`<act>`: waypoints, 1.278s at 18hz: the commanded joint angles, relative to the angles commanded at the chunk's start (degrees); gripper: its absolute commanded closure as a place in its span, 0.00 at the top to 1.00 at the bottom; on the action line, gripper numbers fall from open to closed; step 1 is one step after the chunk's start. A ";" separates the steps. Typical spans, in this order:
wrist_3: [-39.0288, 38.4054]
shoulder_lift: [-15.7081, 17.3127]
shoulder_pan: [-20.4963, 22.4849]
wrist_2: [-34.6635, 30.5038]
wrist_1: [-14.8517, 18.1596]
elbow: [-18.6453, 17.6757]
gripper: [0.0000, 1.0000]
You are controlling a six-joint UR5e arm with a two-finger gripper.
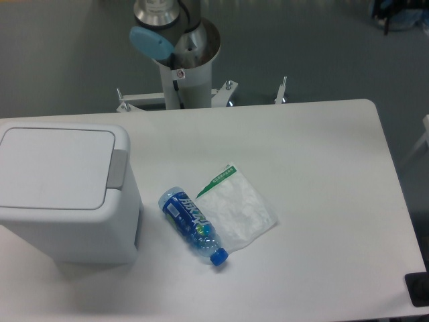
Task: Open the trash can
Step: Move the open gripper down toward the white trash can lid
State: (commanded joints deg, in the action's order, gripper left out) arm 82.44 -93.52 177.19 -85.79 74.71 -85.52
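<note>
The trash can point(64, 191) is a big boxy white bin standing at the table's left side. Its flat lid point(55, 168) lies down shut, and a grey push tab point(118, 169) sits on the lid's right edge. Only the arm's base and lower joint point(171, 40) show at the top of the view, behind the table's far edge. The gripper is out of view.
A blue-labelled plastic bottle point(192, 225) with a blue cap lies on its side right of the bin. A clear plastic bag point(236, 206) with a green strip rests beside it. The white table point(322, 174) ends at the right; a dark object point(417, 290) sits at its lower right corner.
</note>
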 joint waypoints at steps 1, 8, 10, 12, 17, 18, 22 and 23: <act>-0.09 0.09 0.00 1.14 0.17 -0.09 1.00; -3.24 0.26 -2.20 6.68 0.09 -1.75 1.00; -8.41 0.35 -2.37 11.06 0.09 -2.11 1.00; -13.86 0.44 -3.16 15.29 0.00 -2.37 1.00; -25.55 0.35 -8.87 15.66 0.00 -2.37 1.00; -29.06 0.26 -10.53 15.66 -0.09 -2.37 1.00; -40.84 -0.35 -16.78 17.14 -0.35 -2.37 1.00; -43.83 -0.44 -17.75 17.59 -0.35 -2.37 1.00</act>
State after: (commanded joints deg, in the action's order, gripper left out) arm 38.61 -93.95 159.44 -68.21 74.36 -87.89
